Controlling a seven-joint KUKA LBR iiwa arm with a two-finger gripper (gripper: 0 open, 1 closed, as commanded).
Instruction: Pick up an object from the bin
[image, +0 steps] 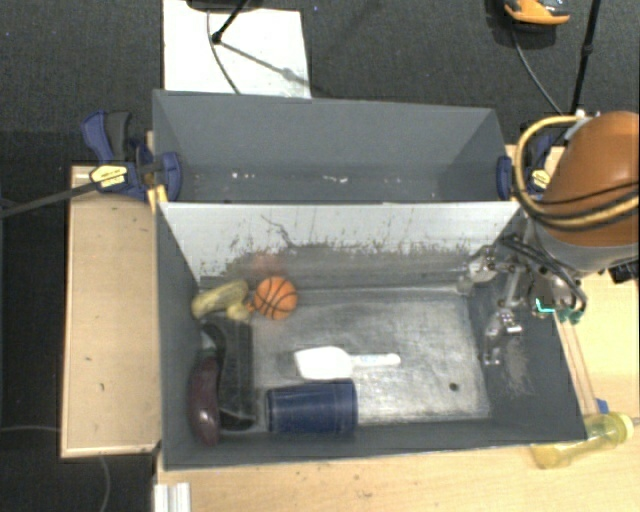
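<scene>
Claw (496, 342) hangs low over bare floor at the right end of the grey bin (330, 235); whether it is open or closed cannot be told. Candidates lie close together to its left: a white scoop (335, 362) nearest, a dark blue can (311, 410) just below it, an orange ball (275, 297) beyond. Judged an approach step; next comes a leftward reach and descent over one item.

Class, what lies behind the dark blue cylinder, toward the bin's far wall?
A white spoon-shaped thing lies just behind the dark blue cylinder. Whether they touch cannot be told, and the cylinder covers the floor beneath it.
</scene>
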